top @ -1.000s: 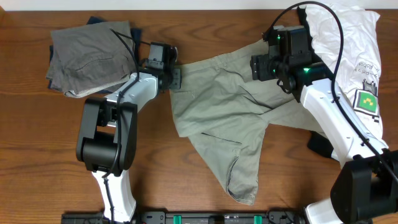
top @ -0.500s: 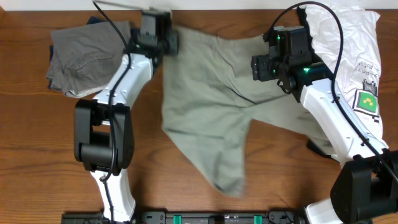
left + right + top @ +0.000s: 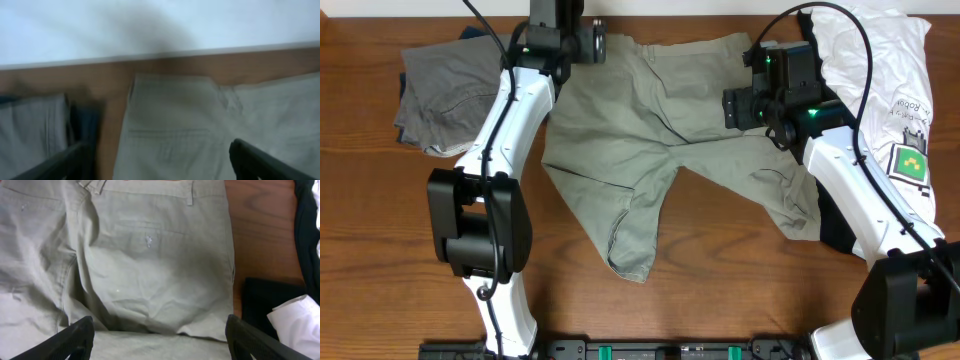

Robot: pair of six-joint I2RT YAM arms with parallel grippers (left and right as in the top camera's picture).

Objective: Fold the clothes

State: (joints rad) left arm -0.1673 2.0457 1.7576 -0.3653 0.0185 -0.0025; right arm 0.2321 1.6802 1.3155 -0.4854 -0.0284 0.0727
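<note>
Wooden table (image 3: pixel 380 200): khaki shorts (image 3: pixel 650 130) lie spread out; left gripper (image 3: pixel 592 42) and right gripper (image 3: pixel 732 108) both wide, gripping nothing.

Table (image 3: pixel 380 220) under me: brown wood, grain running side to side. Middle: khaki-green shorts (image 3: pixel 660 120) spread flat and creased, waistband along the far edge, one leg pointing to the near side, the other out to the right. Far left: folded grey piece (image 3: pixel 450 95), with a navy piece (image 3: pixel 470 33) peeking out at its far edge; a strip of wood separates them from the shorts. Far right: white T-shirt (image 3: pixel 880 70), rumpled, green print (image 3: pixel 910 162) facing up. Black piece (image 3: pixel 835 225) just beside the shorts' right leg, partly under the T-shirt.
</note>
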